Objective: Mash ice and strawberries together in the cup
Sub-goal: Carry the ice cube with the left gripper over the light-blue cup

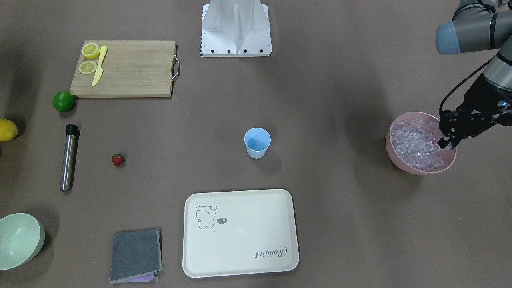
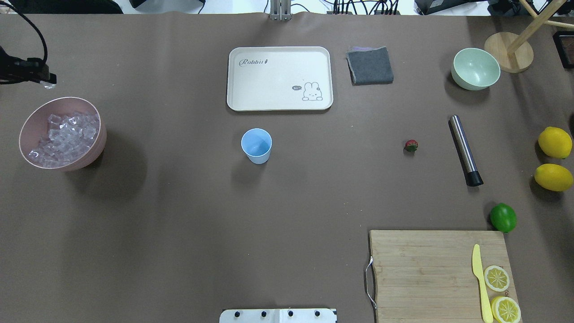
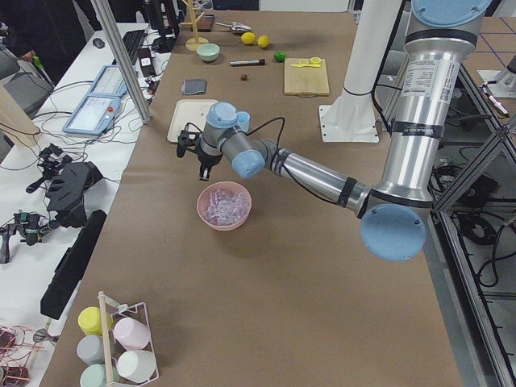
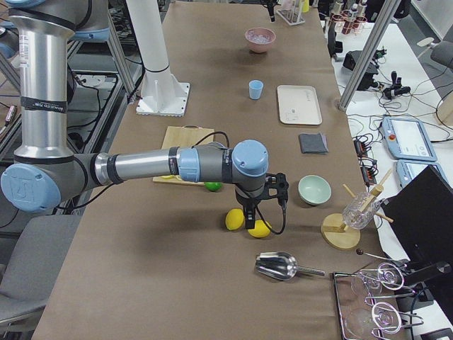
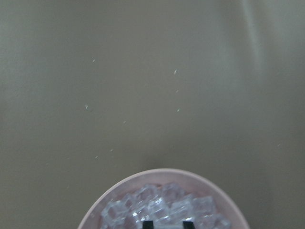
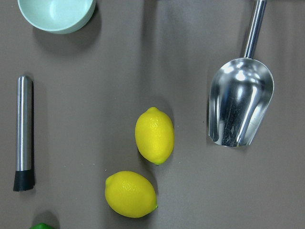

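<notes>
Listing item one, the ice [image 1: 416, 146]: where is it, and how does it handle? (A)

Clear cubes, many alike, heaped in the pink bowl [image 1: 414, 171] at the robot's left end of the table [image 1: 340, 100]. Judged hard, light and slick. A skewed pinch would likely squirt a cube out, so take it square across two flat faces. The left jaws hang above the bowl, drawn in on what looks like one cube [image 2: 48, 85], clear of the heap. (B)

Item two, the strawberry? (A)

One only [image 1: 117, 160], small, red, green top. It lies on the table on the robot's right side, near the steel rod [image 1: 69, 158] and well apart from the cup. Judged soft, light, easily bruised. Hold gently across the widest part of the body, not by the leaves. (B)

Item three, the cup? (A)

Light blue [image 1: 257, 143], upright, mid-table, between the robot's base [image 1: 236, 28] and the cream tray [image 1: 248, 240]. It looks empty. Judged thin-walled, light and quick to tip or slide. For mashing, a steadying hold on the wall seems wise. (B)

And the right jaws? (A)

Above two lemons [image 6: 154, 135], beside a metal scoop [image 6: 240, 105]. They show only from the side, so I cannot tell whether they are open or closed. (B)
</notes>
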You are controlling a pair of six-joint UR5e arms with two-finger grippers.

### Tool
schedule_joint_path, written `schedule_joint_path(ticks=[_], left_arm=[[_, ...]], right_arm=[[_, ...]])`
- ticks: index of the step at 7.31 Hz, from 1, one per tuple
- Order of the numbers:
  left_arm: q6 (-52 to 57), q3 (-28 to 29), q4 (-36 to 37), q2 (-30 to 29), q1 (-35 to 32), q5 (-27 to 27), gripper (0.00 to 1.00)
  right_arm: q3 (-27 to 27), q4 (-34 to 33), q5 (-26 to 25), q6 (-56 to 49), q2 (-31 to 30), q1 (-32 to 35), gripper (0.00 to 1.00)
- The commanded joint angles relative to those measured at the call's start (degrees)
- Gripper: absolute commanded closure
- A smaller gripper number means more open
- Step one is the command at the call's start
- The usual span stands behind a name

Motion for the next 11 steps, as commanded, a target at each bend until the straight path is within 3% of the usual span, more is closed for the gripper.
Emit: schedule_joint_path(ticks=[1,5,9,11], left_arm=[[-13.9,-2.1,0.0,-6.9,7.7,2.0,1.00],[-26.7,-1.6,2.2,-17.0,26.9,18.3,1.00],[-27.1,4.5,4.0,-23.7,31.5,24.0,1.00],[-28.1,4.8,3.9,-24.1,33.9,26.5,1.00]], right_arm=[[-0.2,-0.1,0.0,0.0,0.4,0.0,0.00],[0.0,0.0,0.0,-0.1,-0.3,0.0,0.00],[-0.5,0.0,-0.1,-0.1,-0.2,0.0,0.00],[-1.2,0.1,-0.2,-0.1,0.1,0.0,0.00]])
